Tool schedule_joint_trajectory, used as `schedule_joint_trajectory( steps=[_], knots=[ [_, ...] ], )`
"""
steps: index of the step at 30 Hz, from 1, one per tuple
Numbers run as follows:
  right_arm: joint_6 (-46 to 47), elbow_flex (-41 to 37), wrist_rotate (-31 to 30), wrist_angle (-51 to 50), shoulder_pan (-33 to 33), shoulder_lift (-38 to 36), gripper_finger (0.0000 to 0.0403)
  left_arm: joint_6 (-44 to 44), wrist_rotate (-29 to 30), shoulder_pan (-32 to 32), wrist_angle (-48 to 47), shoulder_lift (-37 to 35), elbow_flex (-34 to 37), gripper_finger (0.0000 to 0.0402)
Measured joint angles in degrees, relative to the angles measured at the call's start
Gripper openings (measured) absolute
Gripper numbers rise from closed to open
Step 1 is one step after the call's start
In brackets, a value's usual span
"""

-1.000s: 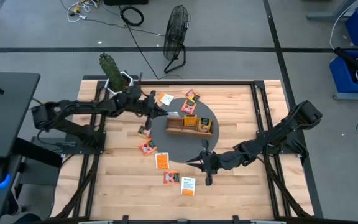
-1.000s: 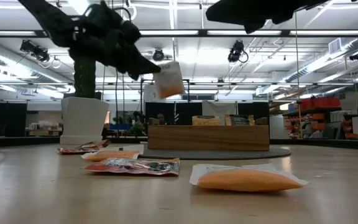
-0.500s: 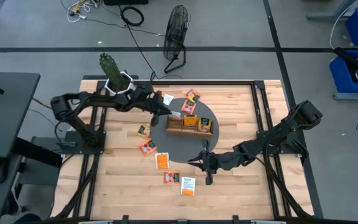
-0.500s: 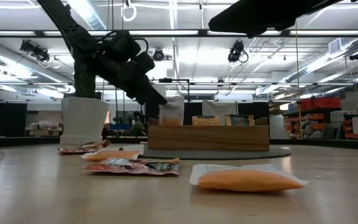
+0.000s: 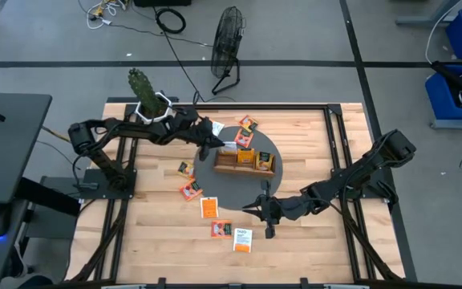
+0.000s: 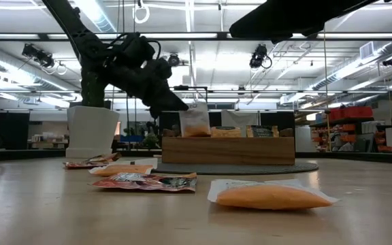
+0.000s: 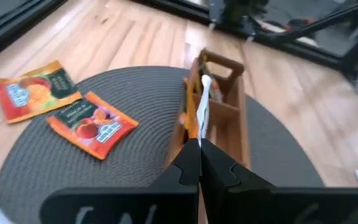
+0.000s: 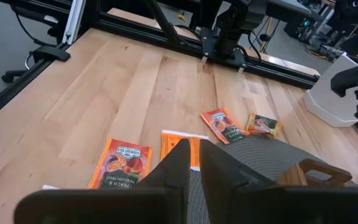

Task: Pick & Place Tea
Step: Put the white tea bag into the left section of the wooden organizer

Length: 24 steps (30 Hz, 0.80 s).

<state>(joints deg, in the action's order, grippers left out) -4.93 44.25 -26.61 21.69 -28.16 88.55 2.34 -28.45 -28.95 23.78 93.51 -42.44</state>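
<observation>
While your left gripper (image 5: 215, 145) is pinched tight on a tea sachet (image 6: 196, 120) that stands on edge over the end compartment of the wooden tray (image 5: 245, 166), treat this as a careful insertion rather than a drop. From the left wrist view the sachet (image 7: 200, 109) looks roughly in line with the tray's end slot, its lower edge at or just inside the rim, though you cannot tell how deep it sits. Keep the packet upright and square to the tray's dividers, lower it straight, and only let go once its bottom edge is clearly below the rim; a sachet this thin would probably flop against the wall or tip out over the tray's end if freed too high. Pull the fingers straight up from the tray so they do not drag the packet back out. Your right gripper (image 5: 265, 210) waits on the near side of the tray, just off the round grey mat (image 5: 225, 187), fingers nearly together with nothing between them. More sachets lie flat on the table (image 5: 311, 241) around the tray, including an orange one (image 5: 208, 208) just off the mat.
</observation>
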Motion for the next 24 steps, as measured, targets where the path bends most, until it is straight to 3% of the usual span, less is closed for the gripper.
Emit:
schedule_joint_trajectory(
  steps=[14,19,24],
  knots=[
    [1.03,0.02,-0.01,-1.35,0.0,0.0,0.0041,-1.8,3.65,1.91,-5.86,-0.15,0.04,0.0002],
    [1.03,0.04,-0.02,-1.31,0.0,0.0,0.0041,-3.6,8.7,3.67,-7.77,-0.15,0.04,0.0002],
    [1.03,0.04,0.0,-1.29,0.0,0.0,0.0041,-4.45,10.08,4.48,-7.92,-0.15,0.04,0.0002]
  ],
)
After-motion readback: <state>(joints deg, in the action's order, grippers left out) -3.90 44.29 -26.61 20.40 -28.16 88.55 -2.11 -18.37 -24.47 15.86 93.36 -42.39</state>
